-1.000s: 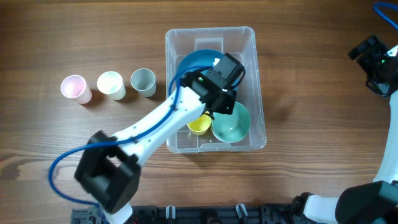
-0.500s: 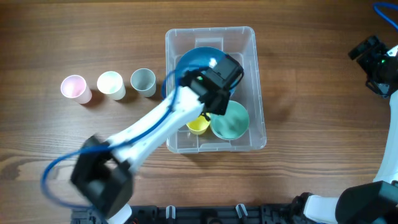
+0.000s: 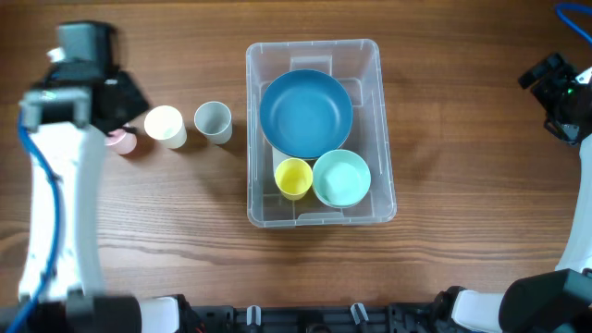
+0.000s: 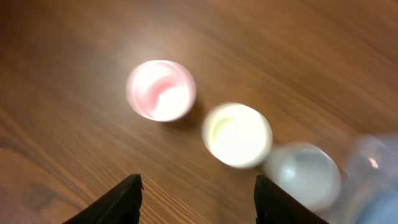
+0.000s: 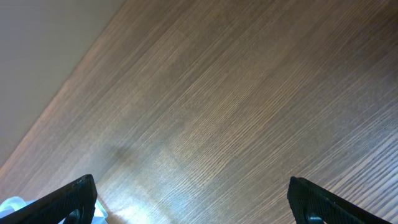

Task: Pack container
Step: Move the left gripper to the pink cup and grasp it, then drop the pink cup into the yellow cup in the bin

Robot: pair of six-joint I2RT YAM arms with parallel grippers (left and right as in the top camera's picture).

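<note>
The step in hand looks like the reach for the next cup. The left end effector (image 4: 196, 194) hangs released above the wooden surface (image 3: 444, 268), its two fingers spread wide with nothing between them. In its wrist view a pink cup (image 4: 160, 90) stands ahead of it and a little to the left of the gap. A cream cup (image 4: 237, 135) is ahead and slightly right, and a grey cup (image 4: 301, 176) is further right. All three are upright, apart from one another in a row, and somewhat blurred. Beyond the grey cup, off to this end effector's right, lies the container (image 3: 384, 129). It already holds a blue bowl (image 3: 306, 114), a yellow cup (image 3: 294, 178) and a mint bowl (image 3: 342, 178), so I judge the packing well along with three cups left outside. From overhead the arm covers most of the pink cup, which suggests that cup is the target, though that is only a guess. The next move would call for centring the gap over one cup, lowering until the fingers straddle its wall or body, then clenching without knocking its neighbour. After that it must be lifted clear of the rim and carried to the container. The right end effector (image 5: 193, 208) is also released, fingers wide over bare surface, well apart from the container.
</note>
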